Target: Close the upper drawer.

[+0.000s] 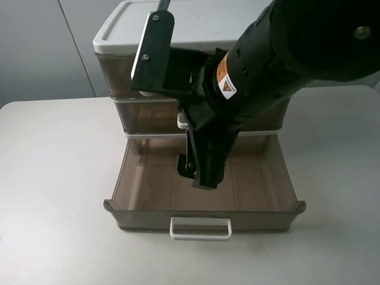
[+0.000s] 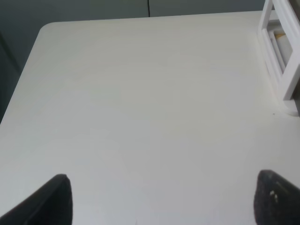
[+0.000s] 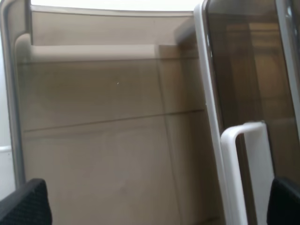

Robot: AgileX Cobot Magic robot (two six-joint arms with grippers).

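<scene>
Your right arm (image 1: 285, 41) fills the foreground of the high view. It sweeps in from 2 o'clock and angles down, so the right gripper (image 1: 199, 176) hangs above the bottom drawer (image 1: 123, 178), which is pulled far out toward 6 o'clock. In the right wrist view its two fingertips sit wide apart with nothing between them, so it is spread and empty.

The upper drawer (image 1: 116, 74) is not down there. It is the top tier, directly beneath the white lid (image 1: 127, 27) and above the middle drawer (image 1: 145, 116). From the gripper it lies toward 12 o'clock and higher up. Only its left part, at about 11 o'clock, shows past the arm, which covers the rest. From here it looks shut, not standing out.

Its front runs from 9 to 3 o'clock. I judge that any further closing needs a push toward 12 o'clock, square to that front, once you lift clear of the lower tiers.

The left gripper (image 2: 164, 201) is also spread and holding nothing. It looks down on bare table (image 2: 140, 93) and does not appear in the high view. The right gripper is plainly nearer, so use it.
</scene>
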